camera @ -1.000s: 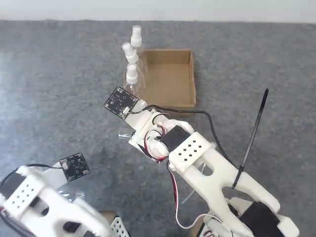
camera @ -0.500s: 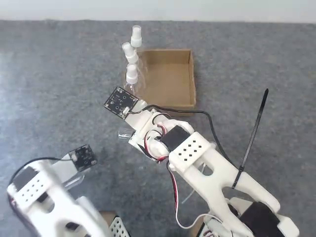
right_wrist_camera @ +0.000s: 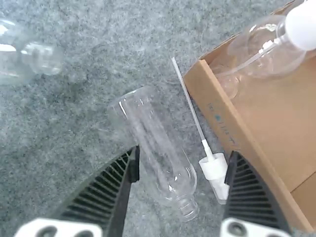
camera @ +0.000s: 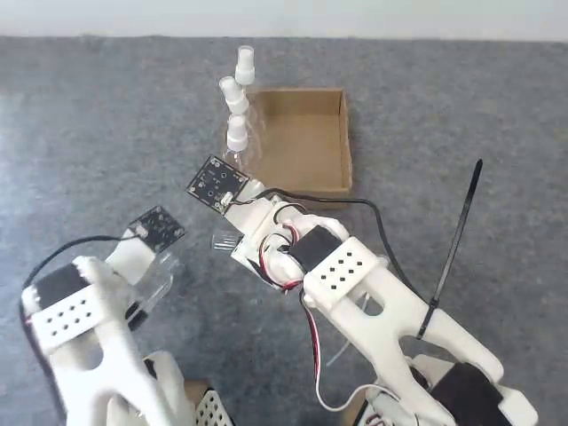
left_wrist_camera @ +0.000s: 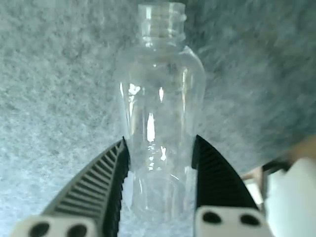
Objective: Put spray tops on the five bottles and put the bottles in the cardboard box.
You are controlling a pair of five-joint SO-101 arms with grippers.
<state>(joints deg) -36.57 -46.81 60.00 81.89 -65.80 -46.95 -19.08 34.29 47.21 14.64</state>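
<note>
From above, the left arm [camera: 84, 311] sits low over the grey carpet [camera: 98, 124] with an uncapped bottle [camera: 160, 271] just under its wrist board, though I can barely pick out the clear plastic there. The right arm [camera: 355, 275] covers its own pincer, and only the end of a lying bottle [camera: 226, 238] pokes out beside it. Three capped bottles [camera: 234, 93] stand along the left wall of the cardboard box [camera: 306, 142]; I cannot tell from here whether they are inside or outside it. On the left wrist camera, the left gripper [left_wrist_camera: 159, 173] is clamped on the uncapped bottle's lower body, with a ribbed finger pressing each side, an open threaded neck and the base in view. On the right wrist camera, the right gripper [right_wrist_camera: 182, 153] is part open over the lying bottle, which rests on the carpet touching neither finger. A spray top [right_wrist_camera: 213, 168] lies just beside it with its dip tube running along the box's corner. A capped bottle [right_wrist_camera: 276, 44] over the box interior is cut off by the frame.
</note>
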